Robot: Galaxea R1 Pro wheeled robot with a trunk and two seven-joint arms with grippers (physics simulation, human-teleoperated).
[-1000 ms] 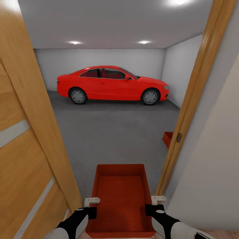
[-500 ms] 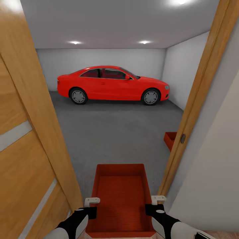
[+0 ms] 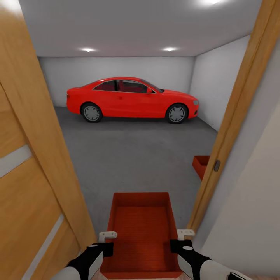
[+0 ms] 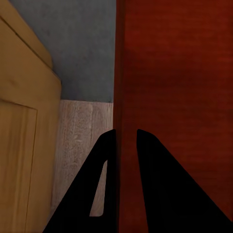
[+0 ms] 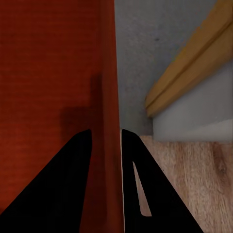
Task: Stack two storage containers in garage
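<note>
Gripping one storage container (image 3: 140,233) by its side walls, the two arms hold it low and central in the head view, its open top facing up and its ribbed red-orange bottom bare; the left gripper (image 3: 107,240) pinches the left wall and the right gripper (image 3: 180,239) pinches the right wall, each near the container's near end; in the left wrist view the left gripper's dark fingers (image 4: 104,165) stand narrow with the thin red wall between them, one inside the bin and one outside, and the right wrist view shows the right gripper's fingers (image 5: 80,160) likewise closed narrow on the opposite wall; the container hangs in a doorway, over the line where light wood planks (image 5: 194,170) give way to the dark grey floor (image 3: 136,155) of the garage; an orange wooden door (image 3: 27,175) stands open at the left and the wooden door frame (image 3: 233,116) rises at the right beside a pale wall (image 3: 252,217); the second storage container (image 3: 201,164) sits on the garage floor at the right, partly hidden behind the frame, well apart from the held one; a red car (image 3: 130,99) is parked side-on at the far wall under two ceiling lights (image 3: 88,49).
</note>
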